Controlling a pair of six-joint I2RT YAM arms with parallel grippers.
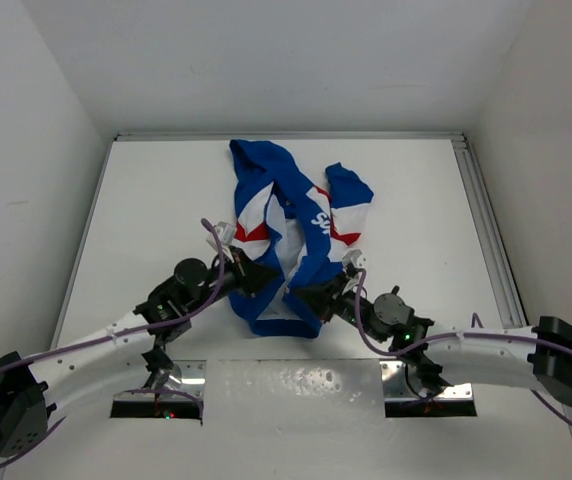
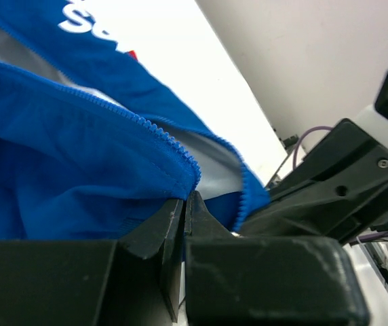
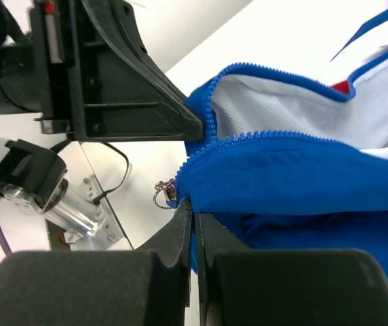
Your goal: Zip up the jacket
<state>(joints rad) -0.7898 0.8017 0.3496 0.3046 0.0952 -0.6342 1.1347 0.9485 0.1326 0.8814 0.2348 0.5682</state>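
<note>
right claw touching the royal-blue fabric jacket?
Touching. Right wrist view: the right claw is shut, pinching the royal-blue fabric jacket just below its zipper teeth.

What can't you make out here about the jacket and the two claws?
Left wrist view: the lettering is cut by the top edge; the left claw hides how much of the jacket it pinches.
Right wrist view: the right claw hides whether both tooth rows enter the zipper pull.
Top view: the sleeves are lost in folds; the zipper pull is too small to spot.
</note>
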